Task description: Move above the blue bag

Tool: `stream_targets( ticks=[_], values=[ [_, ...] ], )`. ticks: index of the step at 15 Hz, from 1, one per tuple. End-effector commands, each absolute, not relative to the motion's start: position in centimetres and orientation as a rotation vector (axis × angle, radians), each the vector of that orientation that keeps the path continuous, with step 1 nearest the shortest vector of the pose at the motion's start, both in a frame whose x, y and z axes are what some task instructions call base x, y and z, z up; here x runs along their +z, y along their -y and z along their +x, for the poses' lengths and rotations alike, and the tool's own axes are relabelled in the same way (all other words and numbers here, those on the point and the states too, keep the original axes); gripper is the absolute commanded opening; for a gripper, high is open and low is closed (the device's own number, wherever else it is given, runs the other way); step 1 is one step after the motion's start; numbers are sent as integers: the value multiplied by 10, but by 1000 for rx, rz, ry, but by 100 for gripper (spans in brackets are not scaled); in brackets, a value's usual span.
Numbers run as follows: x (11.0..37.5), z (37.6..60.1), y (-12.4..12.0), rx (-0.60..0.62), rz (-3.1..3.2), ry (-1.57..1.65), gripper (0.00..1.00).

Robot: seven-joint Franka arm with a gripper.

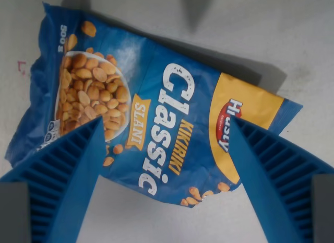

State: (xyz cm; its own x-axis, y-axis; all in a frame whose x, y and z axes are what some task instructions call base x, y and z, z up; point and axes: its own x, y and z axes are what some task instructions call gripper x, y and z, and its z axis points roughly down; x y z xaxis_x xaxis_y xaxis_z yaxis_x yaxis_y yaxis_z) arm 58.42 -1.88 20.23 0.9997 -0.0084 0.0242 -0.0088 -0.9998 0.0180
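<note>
Blue foil bag point(156, 107), 1 pc, lying flat on pale grey worktop point(292, 39), filling centre of wrist view and set at a slant. Print reads sideways in this view: "Classic" in large white letters, "KIKIRIKI" in yellow beside it, "SLANI" on an orange tag. Pic of white bowl of peanuts toward wrist view's left, loose peanuts scattered along lower edge. Yellow panel w/ red brand logo toward wrist view's right; logo partly hidden. "500 g" near top-left corner. Surface creased, glossy, w/ glare patches. Bag casts dark shadow along its upper edge.

Gripper point(164, 130): two blue ribbed fingers point(68, 170) rise from both lower corners of frame, tips overlapping bag's left and right ends in the view; whether they touch it, cannot tell. Jaws released, spread wide, nothing between them but the bag surface below.

Other: small red mark point(21, 68) on worktop, near bag's left edge. Dark tapering shadow at top centre of worktop. Nothing lies on top of bag.
</note>
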Motion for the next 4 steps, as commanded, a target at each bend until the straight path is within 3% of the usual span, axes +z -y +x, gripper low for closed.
stream_targets(
  ticks=[1,4],
  values=[
    [201,592,22,21,3150,-24,100],
    [200,592,22,22,3150,-21,100]
  ],
)
